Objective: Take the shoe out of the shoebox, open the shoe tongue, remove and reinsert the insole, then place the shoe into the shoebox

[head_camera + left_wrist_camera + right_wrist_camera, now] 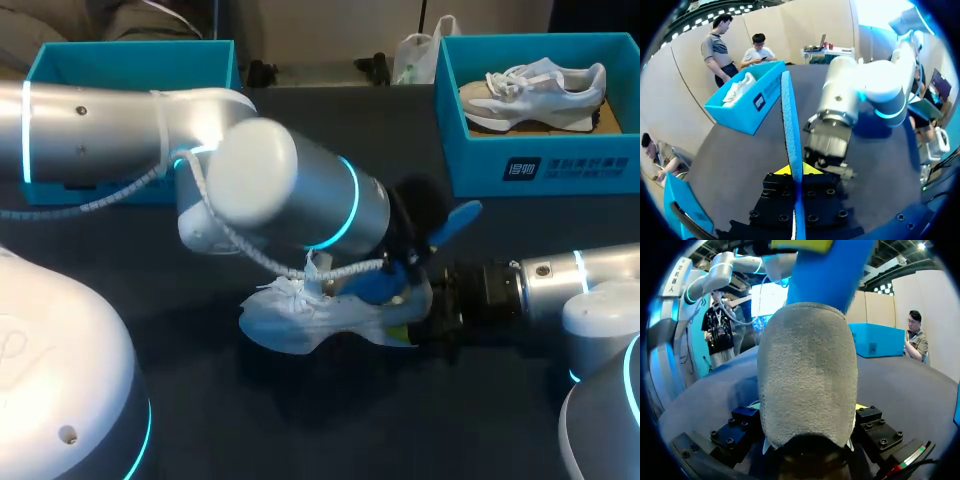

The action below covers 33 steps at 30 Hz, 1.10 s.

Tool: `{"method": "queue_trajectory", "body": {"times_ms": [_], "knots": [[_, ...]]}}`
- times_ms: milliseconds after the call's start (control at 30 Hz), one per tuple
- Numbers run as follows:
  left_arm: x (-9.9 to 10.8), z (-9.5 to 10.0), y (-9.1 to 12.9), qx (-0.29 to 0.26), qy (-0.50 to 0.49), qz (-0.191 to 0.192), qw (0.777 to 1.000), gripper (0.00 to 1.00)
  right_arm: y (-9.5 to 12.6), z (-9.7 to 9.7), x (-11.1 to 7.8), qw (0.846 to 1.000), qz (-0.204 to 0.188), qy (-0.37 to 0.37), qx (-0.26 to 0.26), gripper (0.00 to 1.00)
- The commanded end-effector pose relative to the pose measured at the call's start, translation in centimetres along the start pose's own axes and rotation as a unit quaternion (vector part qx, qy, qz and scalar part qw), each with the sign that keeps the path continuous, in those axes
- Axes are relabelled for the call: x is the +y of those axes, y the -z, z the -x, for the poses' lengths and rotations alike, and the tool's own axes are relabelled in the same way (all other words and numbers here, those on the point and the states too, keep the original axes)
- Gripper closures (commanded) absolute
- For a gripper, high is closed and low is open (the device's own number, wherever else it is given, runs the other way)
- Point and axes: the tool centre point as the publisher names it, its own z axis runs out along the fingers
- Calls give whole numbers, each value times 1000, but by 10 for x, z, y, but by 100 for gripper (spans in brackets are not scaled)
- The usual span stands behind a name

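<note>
Pinching the insole (790,125) in your left gripper (796,170) while the right gripper (807,407) clamps the shoe (310,315) by its heel, you seem mid-insole step; next, pull it clear of the shoe.

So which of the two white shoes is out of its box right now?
The shoe at mid-table, its heel held by the right claw; the other shoe lies inside the blue shoebox at the far right.
</note>
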Motion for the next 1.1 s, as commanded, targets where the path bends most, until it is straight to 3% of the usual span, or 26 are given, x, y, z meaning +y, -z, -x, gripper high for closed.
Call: {"method": "queue_trajectory", "body": {"times_ms": [33, 367, 667, 1100], "knots": [[-10, 3, 16, 68, 6, -11, 998, 100, -1, -3, 0, 1000, -3, -1, 0, 100], [-44, -2, 50, 155, 16, -47, 987, 100, -1, -3, 0, 1000, -3, -1, 0, 100], [-81, 2, 101, 200, 20, -112, 973, 100, -1, -3, 0, 1000, -3, -1, 0, 100], [-81, 2, 101, 200, 20, -112, 973, 100, -1, -3, 0, 1000, -3, -1, 0, 100]]}}
